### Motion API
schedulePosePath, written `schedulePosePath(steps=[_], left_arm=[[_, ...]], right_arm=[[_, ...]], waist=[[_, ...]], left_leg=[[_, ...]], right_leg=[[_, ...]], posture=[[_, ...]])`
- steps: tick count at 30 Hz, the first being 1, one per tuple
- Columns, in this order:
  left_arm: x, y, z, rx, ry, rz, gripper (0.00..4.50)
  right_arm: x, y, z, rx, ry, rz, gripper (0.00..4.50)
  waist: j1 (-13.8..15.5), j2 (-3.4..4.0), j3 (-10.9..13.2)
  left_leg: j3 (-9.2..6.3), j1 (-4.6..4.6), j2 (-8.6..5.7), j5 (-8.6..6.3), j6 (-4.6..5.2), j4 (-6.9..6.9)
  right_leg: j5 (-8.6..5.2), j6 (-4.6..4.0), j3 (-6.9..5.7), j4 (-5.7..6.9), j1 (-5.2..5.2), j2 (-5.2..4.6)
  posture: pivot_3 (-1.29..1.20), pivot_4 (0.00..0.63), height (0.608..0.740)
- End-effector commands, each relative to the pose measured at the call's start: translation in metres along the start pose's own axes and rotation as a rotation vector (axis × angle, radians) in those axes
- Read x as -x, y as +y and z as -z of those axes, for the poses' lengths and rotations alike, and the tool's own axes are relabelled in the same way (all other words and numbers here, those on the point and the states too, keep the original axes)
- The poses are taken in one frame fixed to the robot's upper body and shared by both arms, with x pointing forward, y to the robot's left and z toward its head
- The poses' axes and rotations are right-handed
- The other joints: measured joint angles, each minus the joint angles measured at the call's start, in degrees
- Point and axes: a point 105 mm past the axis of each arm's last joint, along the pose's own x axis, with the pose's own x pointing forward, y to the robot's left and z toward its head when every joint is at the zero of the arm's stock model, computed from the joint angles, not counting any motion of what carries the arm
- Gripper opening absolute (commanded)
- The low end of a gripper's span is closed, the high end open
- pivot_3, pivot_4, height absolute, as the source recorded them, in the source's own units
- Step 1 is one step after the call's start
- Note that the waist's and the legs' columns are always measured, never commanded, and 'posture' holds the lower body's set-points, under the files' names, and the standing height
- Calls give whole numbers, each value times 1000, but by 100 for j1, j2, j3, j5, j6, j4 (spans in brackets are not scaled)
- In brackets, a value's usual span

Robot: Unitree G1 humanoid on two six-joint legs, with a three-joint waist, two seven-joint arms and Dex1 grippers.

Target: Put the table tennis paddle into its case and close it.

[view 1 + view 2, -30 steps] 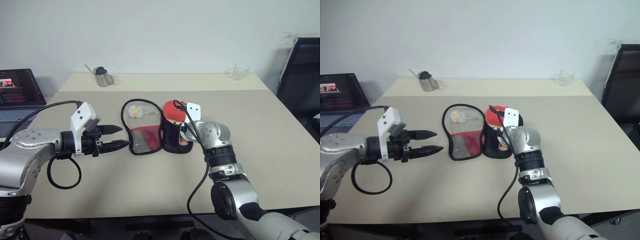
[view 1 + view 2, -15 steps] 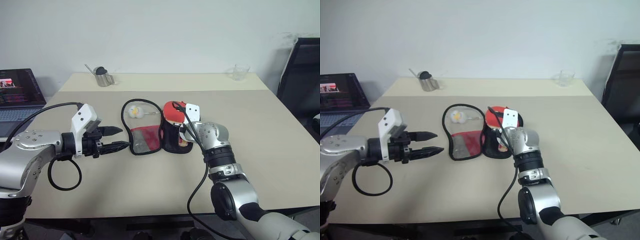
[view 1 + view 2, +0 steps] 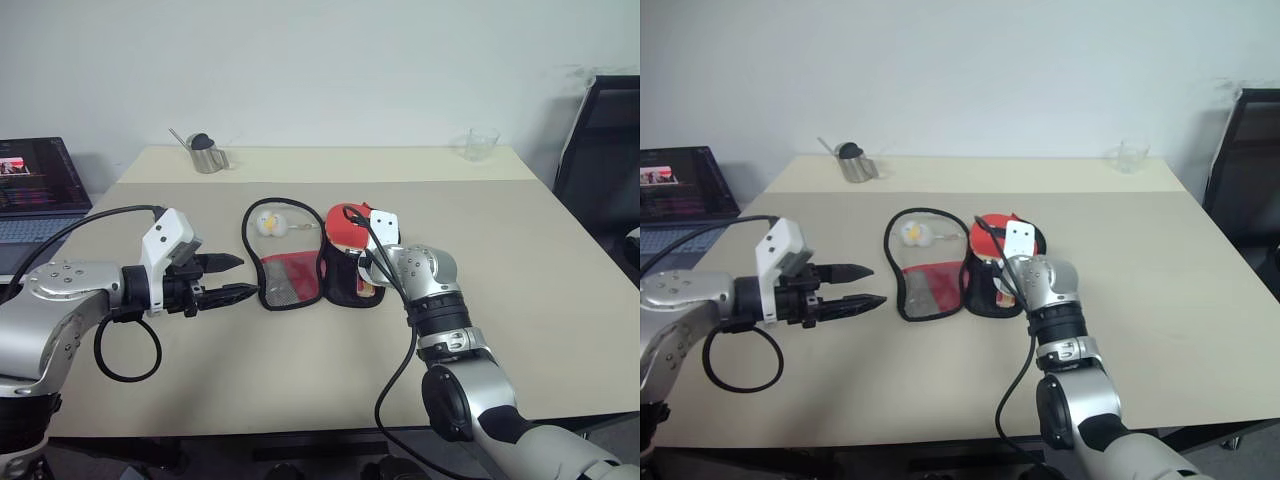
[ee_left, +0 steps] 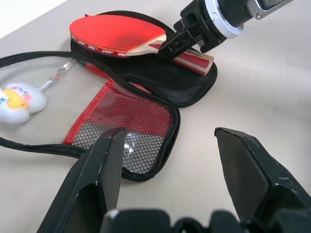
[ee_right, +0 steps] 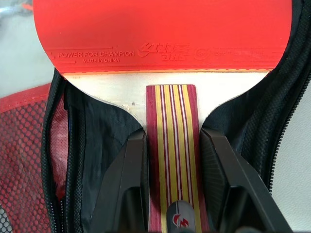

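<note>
The case [image 3: 290, 281] lies unzipped and spread flat mid-table, its red mesh half to the left and its black-lined half [image 4: 160, 80] to the right. A white plush ball [image 3: 267, 223] on a cord rests inside the left half's far loop. The table tennis paddle [image 3: 345, 222] hangs over the black lining with its red face [image 5: 163, 29] up. My right gripper [image 5: 171, 138] is part open around its striped wooden handle [image 5: 170, 121]. I cannot tell whether the blade touches the lining. My left gripper [image 3: 246, 275] hovers open just left of the case, pointing at it.
A metal cup [image 3: 206, 154] stands at the table's far left and a clear glass [image 3: 481, 145] at the far right. A laptop [image 3: 35, 190] sits off the left side. A black chair [image 3: 600, 140] stands beyond the right edge.
</note>
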Motion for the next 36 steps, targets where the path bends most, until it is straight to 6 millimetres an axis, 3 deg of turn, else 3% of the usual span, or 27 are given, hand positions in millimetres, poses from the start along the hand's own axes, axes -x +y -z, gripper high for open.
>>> schedulePosePath(steps=[1,4,9,15,31,36], left_arm=[[6,0,-9,-48,-9,-19,3181],[6,0,-9,-49,-7,-22,3181],[8,0,-9,-50,-4,-28,3181],[7,1,-9,-51,-5,-29,3181],[5,1,-9,-54,-1,-20,3181],[6,2,-9,-55,-1,-23,3181]], right_arm=[[2,57,46,-1,124,-174,1813],[2,58,45,15,125,-183,2589],[4,60,39,20,92,-186,4429],[10,63,20,58,8,-213,4471],[2,49,26,104,10,-131,4471],[8,49,15,120,-33,-142,4471]], waist=[[-3,0,0],[-3,0,0],[-2,-1,0],[-2,-1,-1],[-2,-2,-2],[-1,-3,-2]], left_leg=[[0,0,0,0,0,0],[0,0,0,0,0,0],[-1,0,0,0,0,1],[-1,0,1,0,0,0],[-2,0,1,0,0,1],[-2,0,1,0,0,1]], right_leg=[[0,0,0,0,0,0],[0,0,0,0,0,0],[0,0,0,0,0,0],[0,0,-1,0,0,0],[0,0,-2,0,0,0],[0,0,-2,0,0,0]], posture=[[0,150,740],[0,150,740],[0,150,740],[0,150,740],[0,150,740],[0,150,740]])
